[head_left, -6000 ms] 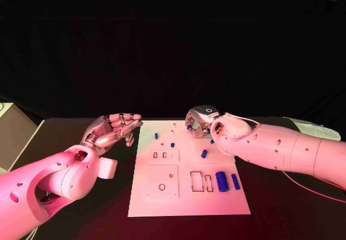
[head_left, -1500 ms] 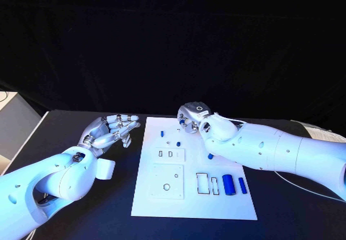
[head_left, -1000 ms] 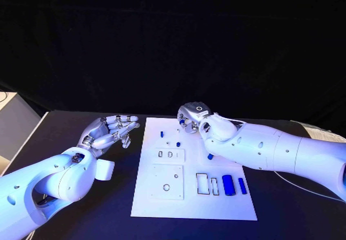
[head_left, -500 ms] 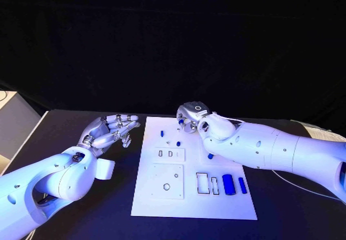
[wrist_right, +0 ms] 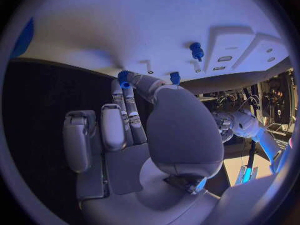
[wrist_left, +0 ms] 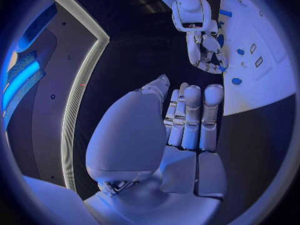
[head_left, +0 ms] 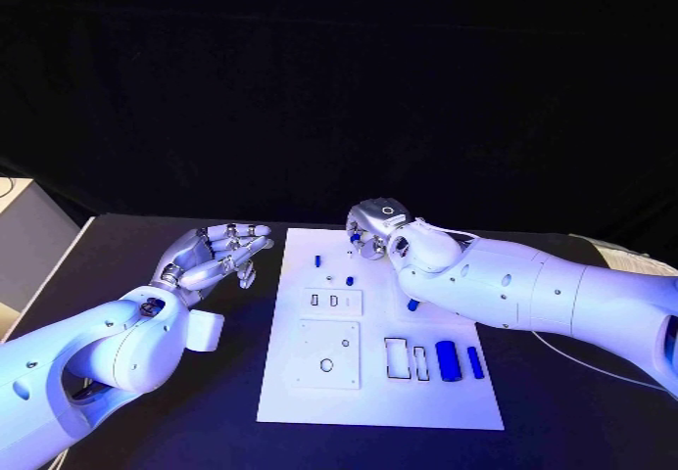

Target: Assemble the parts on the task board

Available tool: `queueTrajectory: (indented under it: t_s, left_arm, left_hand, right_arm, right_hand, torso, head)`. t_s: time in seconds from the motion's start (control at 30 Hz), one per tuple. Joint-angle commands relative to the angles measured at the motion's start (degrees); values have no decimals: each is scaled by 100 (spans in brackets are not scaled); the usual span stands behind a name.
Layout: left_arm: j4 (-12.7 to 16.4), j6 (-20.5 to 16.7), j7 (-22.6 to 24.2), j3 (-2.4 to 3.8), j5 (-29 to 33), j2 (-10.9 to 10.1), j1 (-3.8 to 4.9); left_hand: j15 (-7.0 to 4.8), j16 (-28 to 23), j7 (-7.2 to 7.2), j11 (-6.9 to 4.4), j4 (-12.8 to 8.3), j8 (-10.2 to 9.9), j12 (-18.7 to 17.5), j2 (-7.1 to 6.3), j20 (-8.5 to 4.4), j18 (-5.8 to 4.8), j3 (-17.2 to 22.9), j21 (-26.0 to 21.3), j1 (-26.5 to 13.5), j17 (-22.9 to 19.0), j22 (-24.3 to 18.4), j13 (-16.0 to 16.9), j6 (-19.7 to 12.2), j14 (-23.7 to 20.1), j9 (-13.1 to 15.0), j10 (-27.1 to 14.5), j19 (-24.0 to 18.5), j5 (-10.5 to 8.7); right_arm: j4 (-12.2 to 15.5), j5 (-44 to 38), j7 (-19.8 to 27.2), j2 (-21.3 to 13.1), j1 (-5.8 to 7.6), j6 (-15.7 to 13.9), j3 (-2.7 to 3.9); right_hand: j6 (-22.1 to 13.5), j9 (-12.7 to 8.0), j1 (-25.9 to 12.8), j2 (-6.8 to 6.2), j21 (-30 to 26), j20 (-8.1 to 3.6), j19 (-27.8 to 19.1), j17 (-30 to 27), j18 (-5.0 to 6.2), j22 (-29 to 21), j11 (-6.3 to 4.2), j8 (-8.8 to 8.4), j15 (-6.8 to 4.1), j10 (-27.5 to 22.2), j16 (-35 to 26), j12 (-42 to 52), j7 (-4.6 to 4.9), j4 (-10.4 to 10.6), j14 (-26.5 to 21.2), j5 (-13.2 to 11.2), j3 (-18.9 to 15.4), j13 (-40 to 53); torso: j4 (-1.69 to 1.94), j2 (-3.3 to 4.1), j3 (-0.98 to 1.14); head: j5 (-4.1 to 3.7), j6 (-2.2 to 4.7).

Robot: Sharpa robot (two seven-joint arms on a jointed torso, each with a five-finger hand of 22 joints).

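Well, the right robot hand (head_left: 376, 231) pinches a small blue part (wrist_right: 124, 78) at the board's (head_left: 379, 392) far edge; the left robot hand (head_left: 215, 257) hovers beside it over the counter (head_left: 169, 411), fingers apart and holding nothing. The part looks light, stiff and slippery, best gripped by its sides.

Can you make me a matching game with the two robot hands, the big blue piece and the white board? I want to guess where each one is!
Things:
1. left robot hand
2. right robot hand
3. big blue cylinder
4. task board

Places or states:
A. over the far end of the task board, fingers pointing down
B. lying on the near right part of the task board
C. open and holding nothing, beside the task board's left edge
D. white and flat, between the two arms

Pairs: 1-C, 2-A, 3-B, 4-D
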Motion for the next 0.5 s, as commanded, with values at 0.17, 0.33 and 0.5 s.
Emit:
queueTrajectory:
  t_s: [0.17,0.33,0.5]
  left_arm:
    - [19,84,26,5,-7,8,3]
    - [16,81,26,5,-7,3,3]
    - [16,81,28,5,-7,1,3]
  left_hand:
    - [-10,26,-10,-5,4,2,28,-14,12,-74,32,34,-49,3,6,6,-26,46,5,-35,29,10]
    - [-10,26,-10,-5,4,2,28,-14,12,-74,32,34,-49,3,6,6,-26,46,5,-35,29,10]
    - [-10,26,-10,-5,4,2,28,-14,12,-74,32,34,-49,3,6,6,-26,46,5,-35,29,10]
  right_arm:
    - [-57,9,40,-5,-23,81,-21]
    - [-62,28,70,-16,-23,-71,-22]
    - [15,27,86,-81,-23,-177,-22]
  right_hand:
    - [-680,-109,-290,-357,-264,117,14,-420,9,647,-19,-394,148,-465,-249,8,187,97,-55,-326,-91,-53]
    - [-1060,-211,9,-130,-533,173,-149,-807,88,346,22,-646,178,-1161,-479,36,34,277,-121,-282,-1373,-48]
    - [-1096,-242,281,-34,-582,188,-148,-857,95,318,41,-692,194,-1274,-486,29,-29,539,-120,-276,-1907,-47]
  torso:
    - [5,1,0]
    - [1,1,-3]
    - [-7,0,1]
  head:
    - [-12,10]
    - [-12,11]
    - [-17,14]
